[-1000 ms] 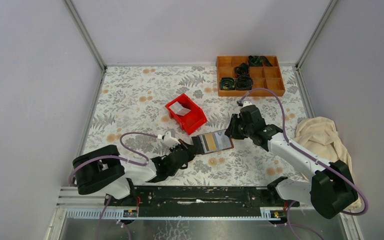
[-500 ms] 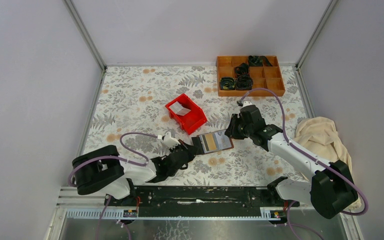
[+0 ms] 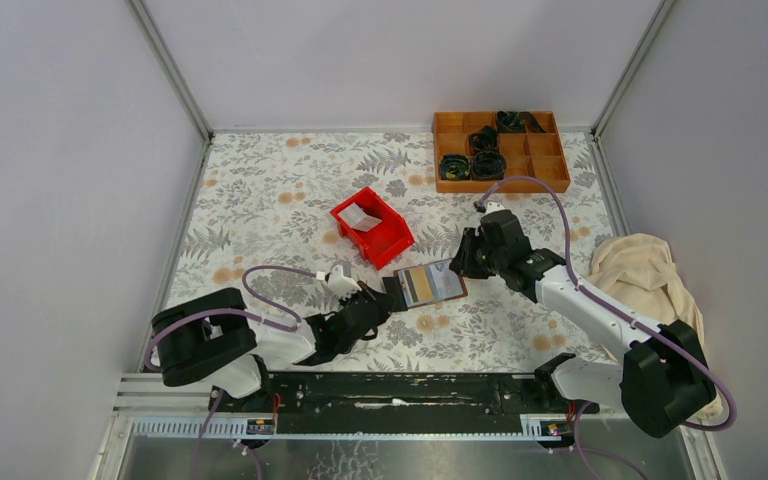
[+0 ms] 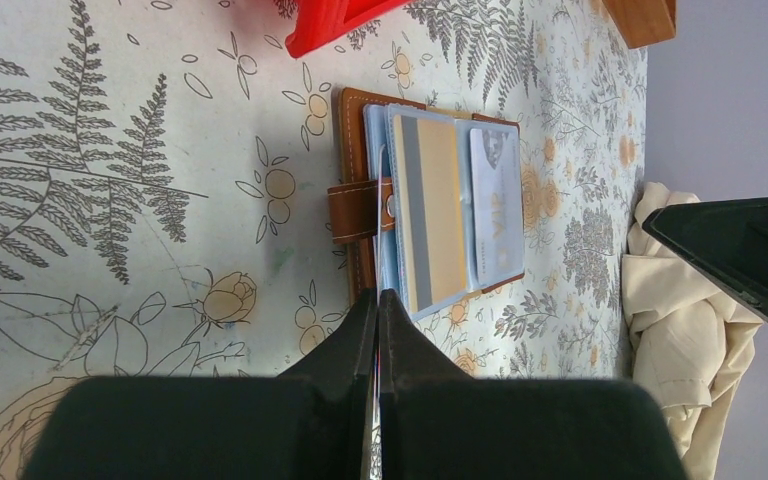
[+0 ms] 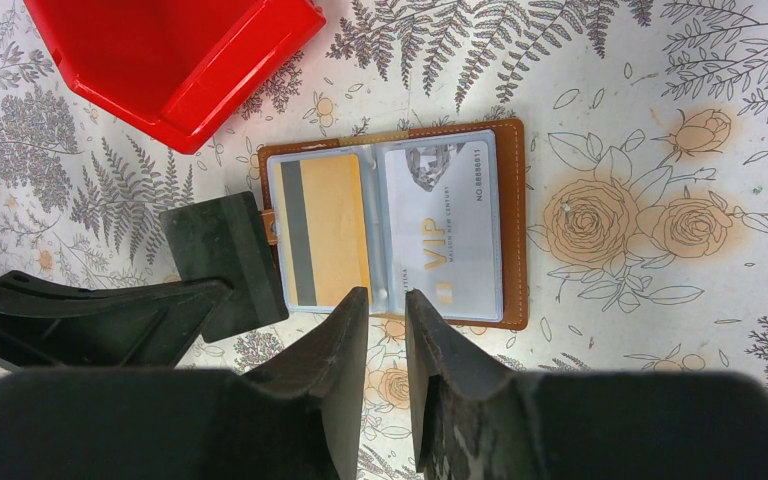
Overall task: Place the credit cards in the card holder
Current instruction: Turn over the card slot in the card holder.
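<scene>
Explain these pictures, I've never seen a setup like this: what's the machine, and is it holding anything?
Two robot arms stand at a table's edge. One picture looks down from above; the other two come from a camera on each wrist. On the table lie an open card holder with a gold card and a white card in its sleeves, a red bin, an orange tray and a cloth. The left gripper is shut at the holder's edge; the right gripper, slightly open, hovers over it. The left one holds a thin dark card; the right one holds nothing.
</scene>
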{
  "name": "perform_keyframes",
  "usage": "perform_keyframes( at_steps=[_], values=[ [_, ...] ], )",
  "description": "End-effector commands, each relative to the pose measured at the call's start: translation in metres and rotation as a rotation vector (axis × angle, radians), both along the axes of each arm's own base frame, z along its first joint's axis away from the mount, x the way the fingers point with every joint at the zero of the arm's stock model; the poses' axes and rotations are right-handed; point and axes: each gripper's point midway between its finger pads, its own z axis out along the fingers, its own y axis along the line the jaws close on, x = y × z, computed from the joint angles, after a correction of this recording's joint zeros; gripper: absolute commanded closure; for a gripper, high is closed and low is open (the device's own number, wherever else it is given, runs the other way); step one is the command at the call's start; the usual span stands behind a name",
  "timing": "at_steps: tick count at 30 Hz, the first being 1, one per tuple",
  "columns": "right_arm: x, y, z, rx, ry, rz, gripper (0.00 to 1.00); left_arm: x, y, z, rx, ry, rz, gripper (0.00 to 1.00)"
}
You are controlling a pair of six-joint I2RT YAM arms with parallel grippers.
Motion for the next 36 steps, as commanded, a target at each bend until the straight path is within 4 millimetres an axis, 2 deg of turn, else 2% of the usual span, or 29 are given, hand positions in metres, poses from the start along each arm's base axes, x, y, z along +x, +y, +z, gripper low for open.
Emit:
perform_keyframes(
  at_steps=[1, 36],
  values=[
    [0.0087, 0.0024, 0.0111, 0.019, -0.049, 0.006, 0.73, 0.0071, -0.0050, 0.0101, -0.030, -0.033, 0.031, 1.00],
    [0.0086, 0.0001, 0.0133, 0.018, -0.053, -0.001, 0.73, 0.0015, -0.0094, 0.0150, -0.047, 0.000, 0.004, 1.00]
  ],
)
